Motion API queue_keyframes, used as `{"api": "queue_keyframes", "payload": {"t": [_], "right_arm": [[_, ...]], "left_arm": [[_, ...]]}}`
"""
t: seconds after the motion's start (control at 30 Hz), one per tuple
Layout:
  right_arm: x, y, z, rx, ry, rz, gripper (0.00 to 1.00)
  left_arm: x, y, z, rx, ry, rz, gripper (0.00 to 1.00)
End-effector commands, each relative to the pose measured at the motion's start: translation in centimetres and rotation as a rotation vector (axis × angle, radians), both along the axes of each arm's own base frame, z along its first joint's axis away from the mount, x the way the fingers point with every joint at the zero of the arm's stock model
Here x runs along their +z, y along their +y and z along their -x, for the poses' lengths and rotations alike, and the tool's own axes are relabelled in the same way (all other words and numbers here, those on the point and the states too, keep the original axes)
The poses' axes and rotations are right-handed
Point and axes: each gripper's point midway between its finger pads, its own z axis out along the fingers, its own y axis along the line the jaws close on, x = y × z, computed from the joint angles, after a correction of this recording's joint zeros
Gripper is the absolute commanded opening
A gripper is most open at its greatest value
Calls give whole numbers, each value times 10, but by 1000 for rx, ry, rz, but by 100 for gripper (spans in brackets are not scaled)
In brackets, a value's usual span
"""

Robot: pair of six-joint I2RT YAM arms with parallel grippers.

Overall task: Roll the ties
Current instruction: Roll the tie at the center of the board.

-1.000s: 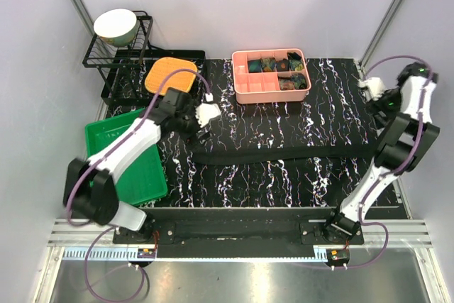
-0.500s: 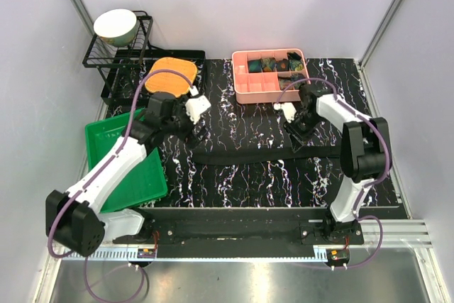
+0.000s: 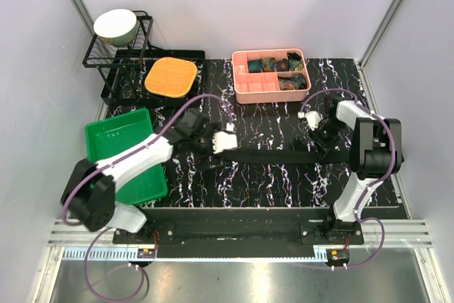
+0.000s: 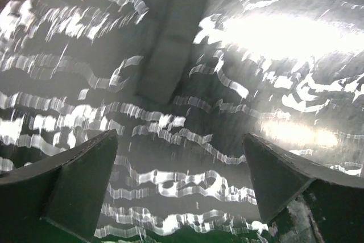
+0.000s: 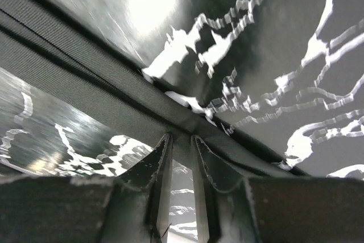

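Note:
One black tie (image 3: 284,154) lies stretched left to right across the marbled black table. My left gripper (image 3: 211,148) hovers over its left end, open. In the left wrist view the fingers (image 4: 79,180) stand wide apart over bare table, and the tie's end (image 4: 170,44) lies just beyond them. My right gripper (image 3: 320,143) is down at the right part of the tie. The right wrist view shows its fingertips (image 5: 162,155) drawn close together, with the near edge of the tie (image 5: 85,83) pinched between them.
A pink divided tray (image 3: 241,94) holding several rolled ties stands at the back centre. A green bin (image 3: 106,136) sits at the left. Behind it are an orange square lid (image 3: 170,76) and a black wire rack (image 3: 96,58) with a bowl (image 3: 115,26).
The right arm came in from the far right and down onto the tie, its jaws closing. The left arm swung right and nearer, over the tie's left end, still open.

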Motion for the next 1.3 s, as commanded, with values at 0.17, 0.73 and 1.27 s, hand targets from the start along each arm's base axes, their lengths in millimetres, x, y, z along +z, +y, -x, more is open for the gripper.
{"api": "queue_keyframes", "payload": {"t": [0.17, 0.73, 1.27], "right_arm": [[19, -12, -10, 10, -28, -23, 36], [252, 26, -81, -452, -721, -465, 99], [217, 64, -33, -396, -541, -624, 100]], "left_arm": [[-9, -96, -23, -184, -27, -69, 99], [-57, -164, -15, -271, 106, -149, 99], [-80, -163, -15, -238, 167, -188, 44]]}}
